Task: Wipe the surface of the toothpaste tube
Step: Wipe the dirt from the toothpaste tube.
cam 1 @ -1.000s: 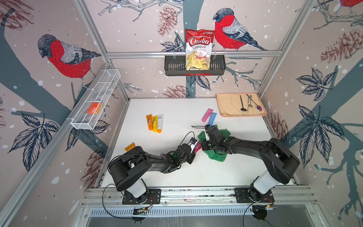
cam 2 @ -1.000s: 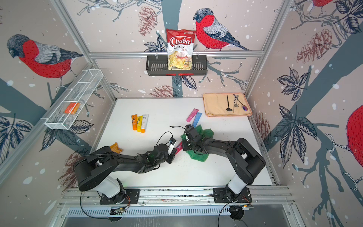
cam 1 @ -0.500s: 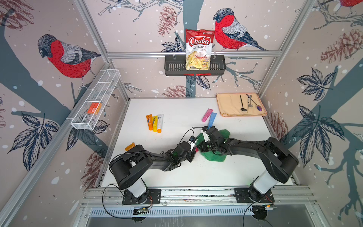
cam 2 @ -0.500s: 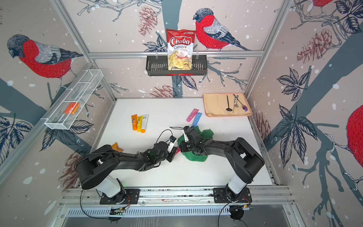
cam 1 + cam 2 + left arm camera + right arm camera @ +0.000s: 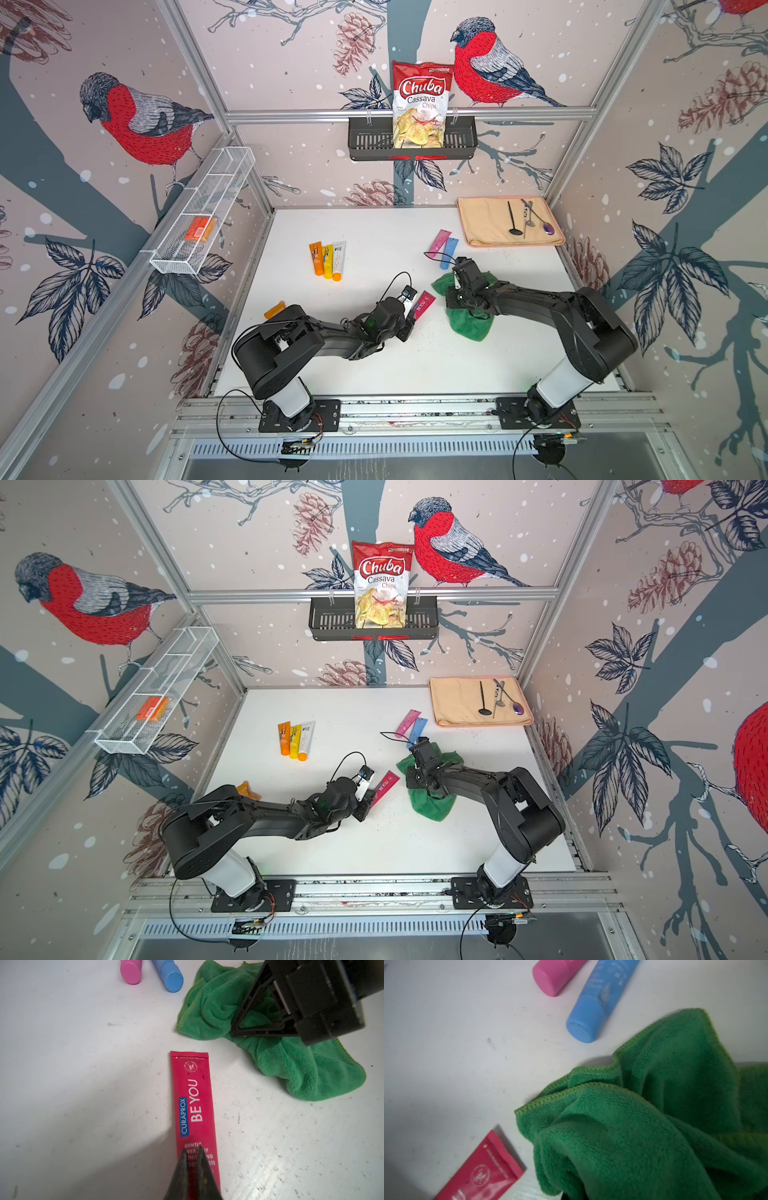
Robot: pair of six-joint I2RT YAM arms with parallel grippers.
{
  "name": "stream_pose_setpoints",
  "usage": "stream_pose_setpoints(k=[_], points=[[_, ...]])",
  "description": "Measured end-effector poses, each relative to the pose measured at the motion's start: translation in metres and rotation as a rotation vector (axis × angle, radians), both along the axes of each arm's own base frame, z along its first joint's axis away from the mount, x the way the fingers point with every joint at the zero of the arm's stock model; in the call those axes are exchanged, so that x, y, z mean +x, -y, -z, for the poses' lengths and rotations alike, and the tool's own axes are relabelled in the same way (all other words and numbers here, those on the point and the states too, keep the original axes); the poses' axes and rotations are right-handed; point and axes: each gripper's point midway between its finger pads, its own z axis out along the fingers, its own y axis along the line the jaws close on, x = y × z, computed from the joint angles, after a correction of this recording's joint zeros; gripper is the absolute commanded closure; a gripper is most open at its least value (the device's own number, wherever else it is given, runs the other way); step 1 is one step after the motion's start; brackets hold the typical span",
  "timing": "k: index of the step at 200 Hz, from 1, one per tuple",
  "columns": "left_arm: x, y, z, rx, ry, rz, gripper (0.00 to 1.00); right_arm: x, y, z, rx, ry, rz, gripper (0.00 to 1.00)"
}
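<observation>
The red toothpaste tube (image 5: 423, 305) (image 5: 384, 787) (image 5: 193, 1101) lies near the middle of the white table, its flat crimped end (image 5: 483, 1172) pointing toward the green cloth. My left gripper (image 5: 406, 321) (image 5: 368, 798) (image 5: 192, 1150) is shut on the tube's near end. The crumpled green cloth (image 5: 469, 324) (image 5: 432, 806) (image 5: 301, 1068) (image 5: 643, 1126) lies just right of the tube, a small gap between them. My right gripper (image 5: 456, 297) (image 5: 415, 779) (image 5: 234, 1029) is shut on a bunch of the cloth. In the right wrist view the cloth hides the jaws.
A pink tube (image 5: 439, 242) and a blue tube (image 5: 449, 252) lie just behind the cloth. Orange, yellow and white tubes (image 5: 328, 259) lie at the left. A beige towel (image 5: 484, 226) with utensils is at the back right. A small orange item (image 5: 274, 309) sits by the left edge.
My right gripper has drawn the cloth to the right, off the tube, so a gap now shows between them. The left gripper keeps its hold and has barely shifted.
</observation>
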Motion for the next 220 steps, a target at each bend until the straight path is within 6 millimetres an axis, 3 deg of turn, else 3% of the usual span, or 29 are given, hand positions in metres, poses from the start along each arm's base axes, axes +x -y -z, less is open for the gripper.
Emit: stream_pose_setpoints(k=[24, 67, 87, 121, 176, 220], points=[[0.000, 0.000, 0.000, 0.002, -0.002, 0.000, 0.89, -0.006, -0.007, -0.016, 0.032, 0.026, -0.030, 1.00], [0.000, 0.000, 0.000, 0.002, -0.002, 0.000, 0.89, -0.033, -0.050, -0.045, 0.229, 0.024, -0.196, 1.00], [0.000, 0.000, 0.000, 0.002, -0.002, 0.000, 0.90, -0.042, -0.065, -0.038, 0.262, -0.018, -0.248, 1.00], [0.000, 0.001, 0.000, 0.002, -0.002, 0.000, 0.90, -0.044, -0.077, -0.006, 0.235, -0.109, -0.271, 1.00], [0.001, 0.001, 0.000, 0.001, -0.001, 0.003, 0.91, -0.019, -0.088, 0.005, 0.220, -0.115, -0.255, 1.00], [0.000, 0.000, 0.001, 0.005, -0.001, 0.005, 0.91, 0.014, -0.060, 0.004, 0.128, -0.063, -0.150, 1.00]])
